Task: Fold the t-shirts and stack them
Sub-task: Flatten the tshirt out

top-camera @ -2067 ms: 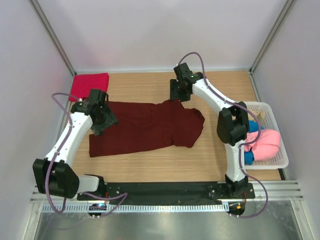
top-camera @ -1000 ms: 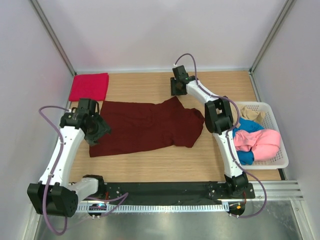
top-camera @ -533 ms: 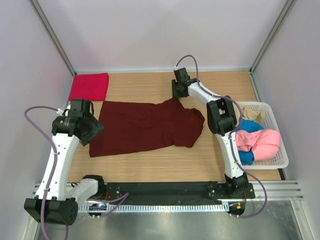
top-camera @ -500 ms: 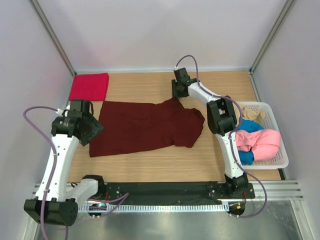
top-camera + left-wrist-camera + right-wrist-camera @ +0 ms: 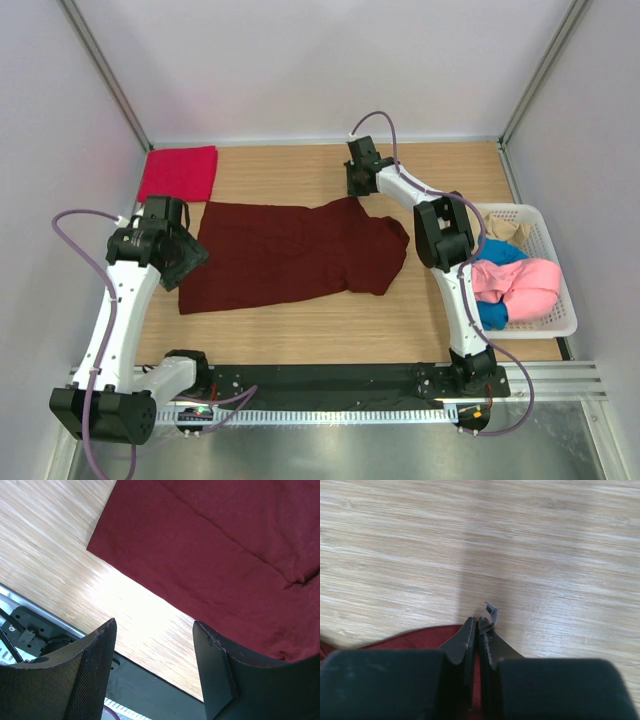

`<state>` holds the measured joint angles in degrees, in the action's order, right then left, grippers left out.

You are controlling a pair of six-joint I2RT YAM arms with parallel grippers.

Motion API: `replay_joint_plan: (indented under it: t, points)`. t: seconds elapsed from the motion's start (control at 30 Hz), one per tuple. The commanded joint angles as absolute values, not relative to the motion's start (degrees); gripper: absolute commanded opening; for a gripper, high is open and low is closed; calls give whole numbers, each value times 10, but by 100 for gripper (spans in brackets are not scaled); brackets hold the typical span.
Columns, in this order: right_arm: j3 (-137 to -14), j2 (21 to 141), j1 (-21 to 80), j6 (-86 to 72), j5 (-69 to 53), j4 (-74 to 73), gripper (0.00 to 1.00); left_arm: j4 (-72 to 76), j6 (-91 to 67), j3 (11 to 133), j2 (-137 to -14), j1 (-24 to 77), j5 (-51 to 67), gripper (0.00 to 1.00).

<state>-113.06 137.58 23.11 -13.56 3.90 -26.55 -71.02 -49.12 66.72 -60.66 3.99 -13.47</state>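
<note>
Laundry on a wooden table [image 5: 300, 330]: from the top camera we see a maroon t-shirt [image 5: 290, 250] spread out flat across the middle, with one sleeve rumpled at its right end. A crimson t-shirt [image 5: 178, 172] lies folded in the far left corner, apart from it. At the right edge stands a white basket [image 5: 560, 325] holding a pink t-shirt [image 5: 525, 280], a blue t-shirt [image 5: 497, 252] and a beige t-shirt [image 5: 505, 231] in a heap. The left gripper [image 5: 175, 262] hangs at the maroon t-shirt's left edge. The right gripper [image 5: 357, 190] is down at its far edge, where the cloth rises to a point.

From the left wrist we look between the left gripper [image 5: 155, 630]'s two black fingers, which stand well apart with nothing between them. Below lie a corner and straight edge of the maroon t-shirt [image 5: 215, 560] and bare table [image 5: 50, 555].

From the right wrist we find the right gripper [image 5: 477, 625] clenched, its fingers pressed almost together over the rim of the maroon t-shirt [image 5: 420, 637]. A sliver of that cloth shows between them, so we judge it pinched. Pale table [image 5: 520, 540] fills everything beyond.
</note>
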Motion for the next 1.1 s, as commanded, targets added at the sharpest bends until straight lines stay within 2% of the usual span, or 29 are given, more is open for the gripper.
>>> replay_joint_plan:
  t: [0.0, 0.07, 0.23, 0.33, 0.47, 0.57, 0.73, 0.83, 0.97, 1.07]
  points:
    - [-1119, 1386, 236, -139, 34, -327, 8, -708, -497, 675, -607, 33, -148, 64]
    - [-1128, 1385, 236, -144, 49, -330, 2, -698, -497, 667, -614, 30, -145, 64]
    - [-1181, 1364, 236, -154, 74, -362, 1, -680, -510, 650, -652, -16, -127, 64]
    - [-1169, 1319, 236, -180, 74, -363, 1, -661, -526, 632, -685, -43, -106, 64]
    - [-1147, 1269, 236, -221, 34, -367, 1, -628, -524, 605, -729, -88, -98, 78]
    - [-1129, 1239, 236, -235, 7, -360, 1, -600, -501, 596, -771, -138, -95, 79]
    - [-1094, 1197, 236, -226, -18, -346, 1, -556, -465, 609, -845, -185, -103, 68]
    - [-1073, 1179, 236, -219, -18, -338, 1, -515, -457, 624, -892, -186, -88, 53]
    - [-1058, 1165, 236, -213, -18, -330, 1, -487, -457, 656, -959, -186, -65, 44]
    - [-1049, 1161, 236, -207, -22, -326, 1, -483, -455, 675, -979, -187, -72, 43]
